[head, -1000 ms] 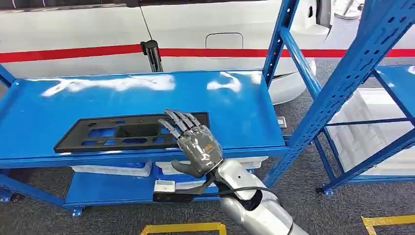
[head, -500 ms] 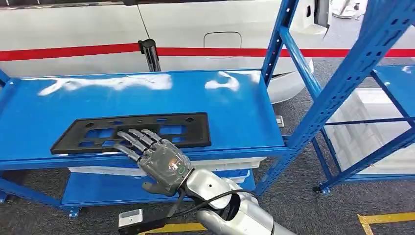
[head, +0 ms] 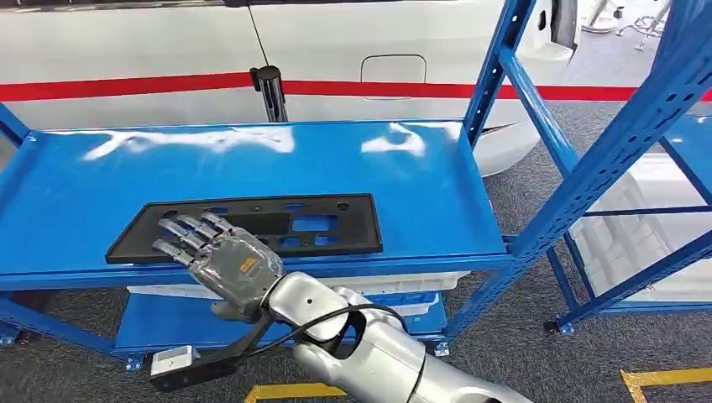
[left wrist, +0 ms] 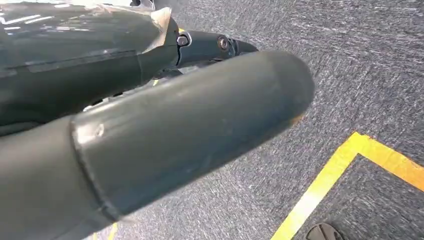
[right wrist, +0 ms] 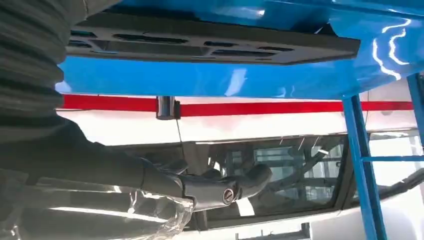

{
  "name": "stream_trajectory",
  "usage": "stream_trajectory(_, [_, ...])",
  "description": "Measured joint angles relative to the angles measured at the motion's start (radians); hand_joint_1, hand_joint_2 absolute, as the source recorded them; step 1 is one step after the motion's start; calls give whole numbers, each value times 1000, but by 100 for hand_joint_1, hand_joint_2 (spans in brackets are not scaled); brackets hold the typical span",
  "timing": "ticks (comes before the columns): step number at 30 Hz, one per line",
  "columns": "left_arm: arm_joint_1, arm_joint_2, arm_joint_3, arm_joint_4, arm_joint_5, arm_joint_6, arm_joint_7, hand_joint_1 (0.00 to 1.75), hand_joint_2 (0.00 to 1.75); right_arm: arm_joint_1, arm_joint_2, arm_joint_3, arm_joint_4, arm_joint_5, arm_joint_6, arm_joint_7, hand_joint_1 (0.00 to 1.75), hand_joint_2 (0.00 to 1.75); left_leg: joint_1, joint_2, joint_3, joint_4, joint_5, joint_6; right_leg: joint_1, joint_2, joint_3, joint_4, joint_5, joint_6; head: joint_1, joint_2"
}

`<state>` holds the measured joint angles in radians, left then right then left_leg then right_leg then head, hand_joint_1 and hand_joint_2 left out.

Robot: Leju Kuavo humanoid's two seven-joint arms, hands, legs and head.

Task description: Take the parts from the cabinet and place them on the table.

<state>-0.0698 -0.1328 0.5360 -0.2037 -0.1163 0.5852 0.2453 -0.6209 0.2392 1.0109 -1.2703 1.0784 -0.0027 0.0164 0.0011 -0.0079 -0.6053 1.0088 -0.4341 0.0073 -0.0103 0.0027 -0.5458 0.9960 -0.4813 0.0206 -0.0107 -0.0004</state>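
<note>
In the head view a black plate, long, flat and pierced with cutouts, lies flat on the top shelf of a blue rack, near the shelf's front edge. The right hand reaches in from below, its back up and its fingers stretched out and apart over the plate's left part near the front edge; whether they touch the plate cannot be told, and they grip nothing. White trays sit on the rack's lower shelf, under the plate. Behind the rack stands a white car with a red barrier belt in front of it. In the left wrist view the left hand hangs above grey carpet crossed by a yellow line; a thick grey thumb shows, and whether its fingers are apart or together cannot be told. In the right wrist view, which is turned, the plate lies against the blue shelf, and the right hand's dark fingers stand clear of the plate, holding nothing.
</note>
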Motion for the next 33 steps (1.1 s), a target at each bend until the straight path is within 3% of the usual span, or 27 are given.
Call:
stream_trajectory(1, [0,0,3,0,0,0,0,0,0,-1,4,1,5,0,0,0,0,175,0,0,0,0,0,0,-1,0,0,0,1,4,0,0])
stream_trajectory(21, [0,-3,6,0,1,1,-6,0,0,-10,19,7,46,-1,0,5,0,175,3,0,1,0,0,0,0,0,-1,0,0,4,0,0])
stream_trajectory(30, [0,-7,21,0,1,-6,-18,0,0,-41,76,6,210,6,-22,34,0,175,3,0,1,0,0,0,0,0,-1,0,1,4,0,0])
stream_trajectory(31, [0,-7,21,0,0,-7,-19,0,0,-44,79,6,227,11,-26,50,0,175,3,0,1,0,0,0,0,0,-1,0,1,4,-1,0])
stream_trajectory(33, [0,-7,20,0,-13,-19,-30,0,0,-61,92,-2,305,46,-36,192,0,175,3,0,2,0,0,0,0,0,0,0,1,4,-1,0])
